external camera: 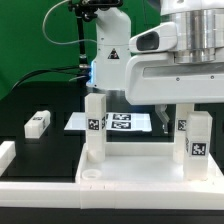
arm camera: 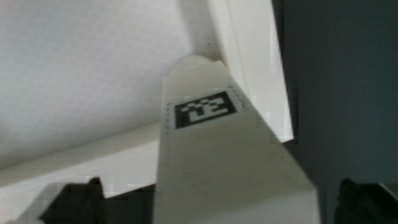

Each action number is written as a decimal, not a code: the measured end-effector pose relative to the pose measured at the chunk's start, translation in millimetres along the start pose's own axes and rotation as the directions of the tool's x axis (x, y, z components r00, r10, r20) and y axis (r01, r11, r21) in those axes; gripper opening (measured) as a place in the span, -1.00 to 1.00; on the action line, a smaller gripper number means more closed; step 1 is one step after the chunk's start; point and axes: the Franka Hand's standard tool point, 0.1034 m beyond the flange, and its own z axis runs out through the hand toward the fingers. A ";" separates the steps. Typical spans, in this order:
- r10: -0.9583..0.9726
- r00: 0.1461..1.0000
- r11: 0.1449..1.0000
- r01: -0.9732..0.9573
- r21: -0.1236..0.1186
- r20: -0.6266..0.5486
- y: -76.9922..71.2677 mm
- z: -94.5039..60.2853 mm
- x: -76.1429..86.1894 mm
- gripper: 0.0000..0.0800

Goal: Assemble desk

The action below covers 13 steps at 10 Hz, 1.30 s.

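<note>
The white desk top (external camera: 120,172) lies in the foreground with its raised rim up. One white tagged leg (external camera: 95,128) stands upright on its left part. A second tagged leg (external camera: 197,142) stands at its right. My gripper (external camera: 172,112) hangs over this right leg. In the wrist view the leg (arm camera: 222,130) rises between my two dark fingertips (arm camera: 71,203), which stand apart on either side of it with a gap showing. The gripper (arm camera: 217,205) is open and holds nothing. A third leg (external camera: 38,123) lies loose on the black table at the exterior view's left.
The marker board (external camera: 115,122) lies flat on the table behind the desk top. The arm's white base (external camera: 108,50) stands behind it. A white block edge (external camera: 5,152) shows at the far left.
</note>
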 end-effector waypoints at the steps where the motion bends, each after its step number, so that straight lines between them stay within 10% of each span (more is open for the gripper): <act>1: 0.018 1.000 1.000 -0.018 0.000 0.000 0.0 0.1 0.0 0.55; 4: 0.159 0.987 0.987 -0.159 -0.004 -0.003 2.7 -0.1 1.2 -0.18; 13: 0.364 0.931 0.931 -0.364 -0.035 -0.015 24.1 -2.3 7.0 -0.16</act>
